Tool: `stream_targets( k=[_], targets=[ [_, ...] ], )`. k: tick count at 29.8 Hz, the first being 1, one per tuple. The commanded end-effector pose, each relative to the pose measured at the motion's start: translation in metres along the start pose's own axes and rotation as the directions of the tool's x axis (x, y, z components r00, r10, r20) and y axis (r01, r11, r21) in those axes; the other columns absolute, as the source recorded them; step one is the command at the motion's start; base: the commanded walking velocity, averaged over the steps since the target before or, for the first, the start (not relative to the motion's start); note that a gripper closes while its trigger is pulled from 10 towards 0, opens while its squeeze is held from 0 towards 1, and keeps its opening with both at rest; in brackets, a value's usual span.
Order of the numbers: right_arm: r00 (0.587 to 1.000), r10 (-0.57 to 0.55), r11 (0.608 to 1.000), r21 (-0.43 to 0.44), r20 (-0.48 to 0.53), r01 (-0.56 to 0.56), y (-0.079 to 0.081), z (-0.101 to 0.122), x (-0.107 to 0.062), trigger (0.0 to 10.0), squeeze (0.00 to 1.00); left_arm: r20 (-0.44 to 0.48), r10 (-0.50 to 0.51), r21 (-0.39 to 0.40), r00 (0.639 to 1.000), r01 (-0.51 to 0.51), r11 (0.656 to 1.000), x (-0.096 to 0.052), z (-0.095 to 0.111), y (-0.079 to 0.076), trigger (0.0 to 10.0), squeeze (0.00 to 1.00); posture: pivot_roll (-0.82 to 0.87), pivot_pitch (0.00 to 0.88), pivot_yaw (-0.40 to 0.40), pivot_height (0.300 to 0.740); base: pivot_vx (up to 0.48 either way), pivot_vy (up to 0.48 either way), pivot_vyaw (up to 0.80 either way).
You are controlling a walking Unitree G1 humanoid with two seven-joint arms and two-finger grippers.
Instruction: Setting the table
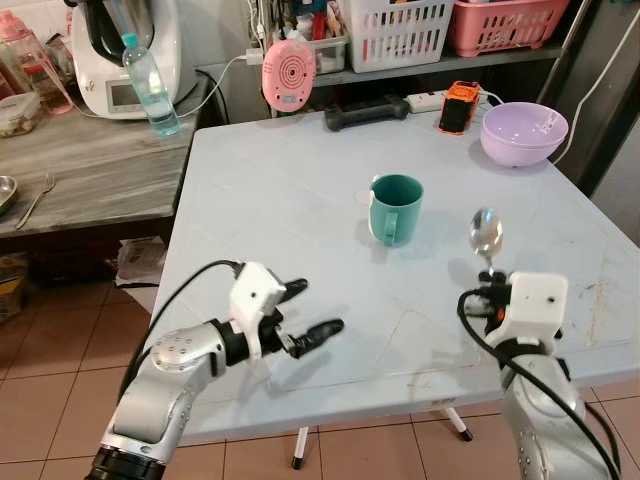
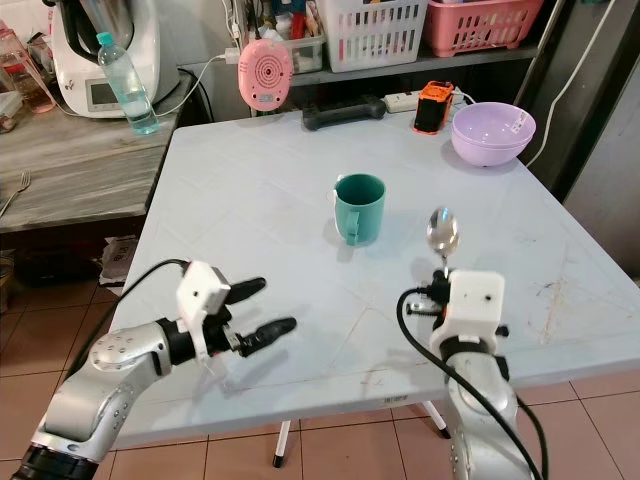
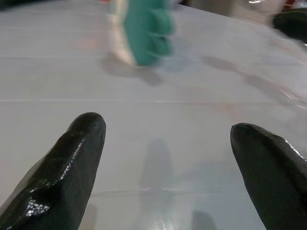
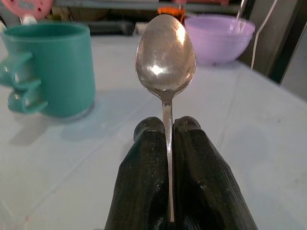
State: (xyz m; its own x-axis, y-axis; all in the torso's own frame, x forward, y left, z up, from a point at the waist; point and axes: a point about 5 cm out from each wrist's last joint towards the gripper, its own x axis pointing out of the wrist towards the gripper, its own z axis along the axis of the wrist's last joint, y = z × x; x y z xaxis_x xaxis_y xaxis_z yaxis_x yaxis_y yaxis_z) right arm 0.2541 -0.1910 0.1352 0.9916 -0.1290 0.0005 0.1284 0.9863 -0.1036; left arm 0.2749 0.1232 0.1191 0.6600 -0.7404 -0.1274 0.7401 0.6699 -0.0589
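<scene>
Table point(image 1: 300, 200): pale blue-grey square top, both arms reaching over its near edge. A wooden counter point(image 1: 90, 170) adjoins it on the left-arm side, well beyond the left gripper.

Shelf behind the table's far edge carries a white basket point(image 1: 398, 32) and a pink basket point(image 1: 505, 22), far ahead of both grippers.

White kitchen machine point(image 1: 125, 50) on the counter, with a plastic bottle point(image 1: 152, 88) in front of it, far ahead and outward of the left gripper.

Purple bowl point(image 1: 523, 133): far right corner of the table, well ahead of the right gripper, upright.

Green mug point(image 1: 396, 209): mid-table, upright, handle facing the robot. It lies ahead of the right gripper and to its inner side; ahead of the left gripper too, well apart from both.

Pink round gadget point(image 1: 289, 74) at the far edge, black power strip point(image 1: 366, 113) and orange device point(image 1: 458, 107) beside it, all far ahead of the grippers.

Left gripper point(image 1: 308, 312): low over the near part of the table, fingers point(image 3: 72, 163) spread wide, nothing between them.

Right gripper point(image 4: 169, 129): near the table's front right, fingers pressed together on the handle of a metal spoon point(image 1: 486, 234). The spoon's bowl sticks out beyond the fingertips, pointing away from the robot, raised off the tabletop.

Fork point(image 1: 36, 200) on the counter, far outward of the left gripper.
</scene>
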Motion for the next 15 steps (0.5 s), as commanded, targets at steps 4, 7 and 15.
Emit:
stream_targets(
  k=[4,7,15],
  targets=[
    [0.999,-0.002,0.997,-0.08,0.034,0.005,-0.006,0.004,-0.006,9.9,0.0,0.063,0.376,-0.045,0.925,-0.374,0.927,-0.015,0.0,0.031,10.0,0.0,-0.07,0.03,0.078,0.74,0.0,0.0,0.0],
    [0.999,0.018,0.99,-0.139,0.044,-0.012,-0.005,0.004,-0.008,10.0,0.0,0.08,0.462,-0.017,0.883,-0.462,0.887,-0.021,0.001,0.039,10.0,0.0,-0.07,0.032,0.076,0.74,0.0,0.0,0.0],
    [0.998,0.022,0.989,-0.148,0.061,-0.013,-0.003,0.006,-0.007,10.0,0.0,0.112,0.526,-0.009,0.843,-0.528,0.849,-0.028,0.004,0.047,10.0,0.0,-0.07,0.028,0.076,0.74,0.0,0.0,0.0]
  ],
)
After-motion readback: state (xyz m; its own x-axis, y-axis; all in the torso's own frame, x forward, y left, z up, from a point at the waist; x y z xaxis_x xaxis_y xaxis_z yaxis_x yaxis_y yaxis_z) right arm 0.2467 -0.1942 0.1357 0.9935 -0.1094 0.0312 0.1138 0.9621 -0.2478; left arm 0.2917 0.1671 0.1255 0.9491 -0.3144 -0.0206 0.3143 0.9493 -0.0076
